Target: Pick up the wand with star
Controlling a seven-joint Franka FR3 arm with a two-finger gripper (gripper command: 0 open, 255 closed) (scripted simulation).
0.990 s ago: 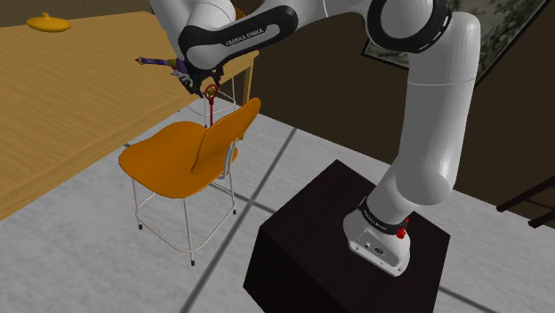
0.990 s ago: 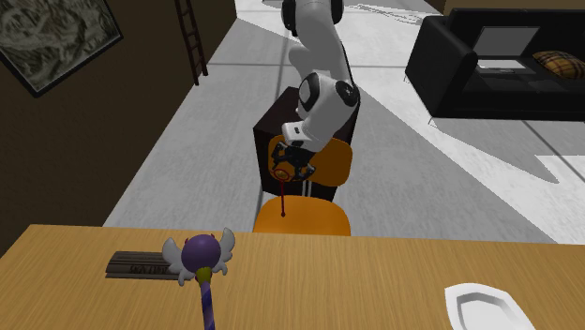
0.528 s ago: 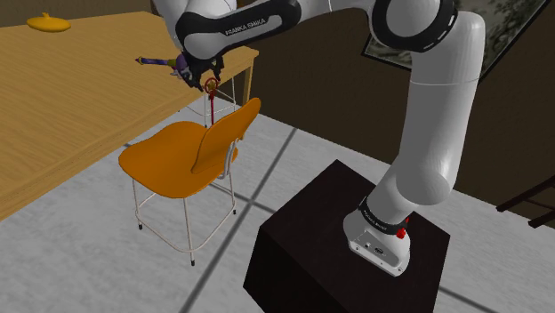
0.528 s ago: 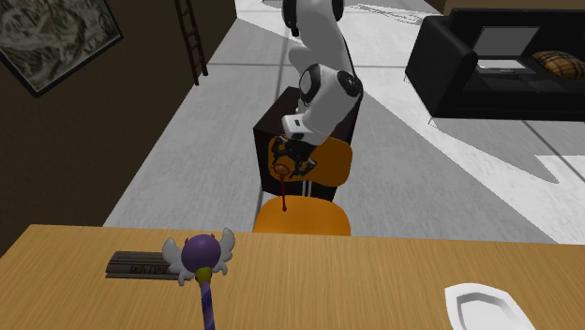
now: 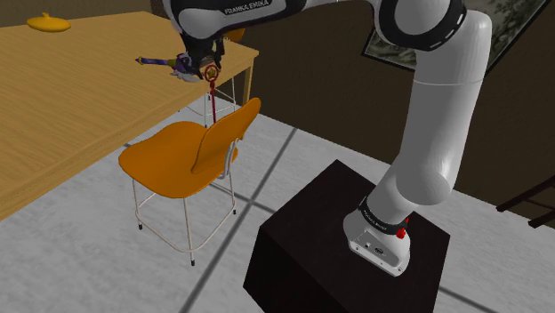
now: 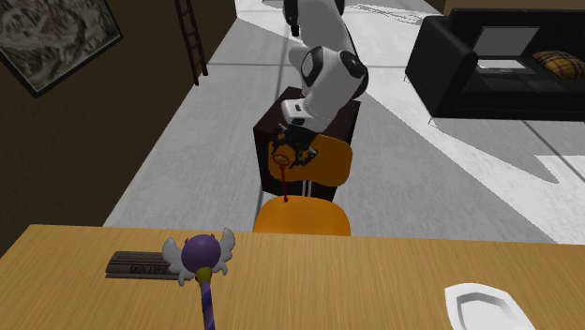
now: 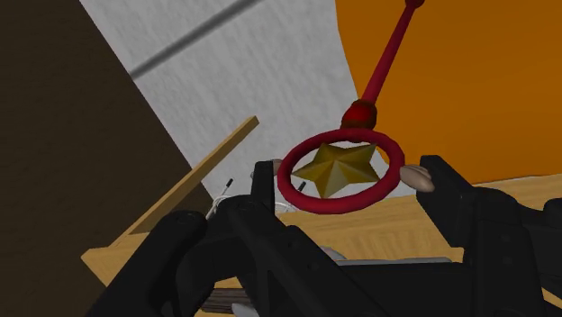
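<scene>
The star wand has a dark red ring around a gold star (image 7: 340, 167) and a thin red handle (image 5: 213, 103) that hangs straight down. My black gripper (image 5: 205, 68) is shut on the ring, with one finger (image 7: 263, 191) on each side of it. In the shoulder view the wand (image 5: 211, 76) hangs in the air above the back of the orange chair (image 5: 182, 162), just off the table's corner. The second exterior view shows the gripper (image 6: 287, 154) with the ring (image 6: 281, 160) below it, over the chair (image 6: 302, 217).
A second wand with a purple ball and grey wings (image 6: 200, 255) lies on the wooden table (image 6: 356, 281), beside a dark flat block (image 6: 136, 264) and a white dish (image 6: 487, 309). A yellow object (image 5: 47, 23) sits far back on the table. A black sofa (image 6: 497, 75) stands beyond.
The gripper has risen a little with the star wand in it, so the handle's lower end hangs higher above the chair. The winged wand has not moved.
</scene>
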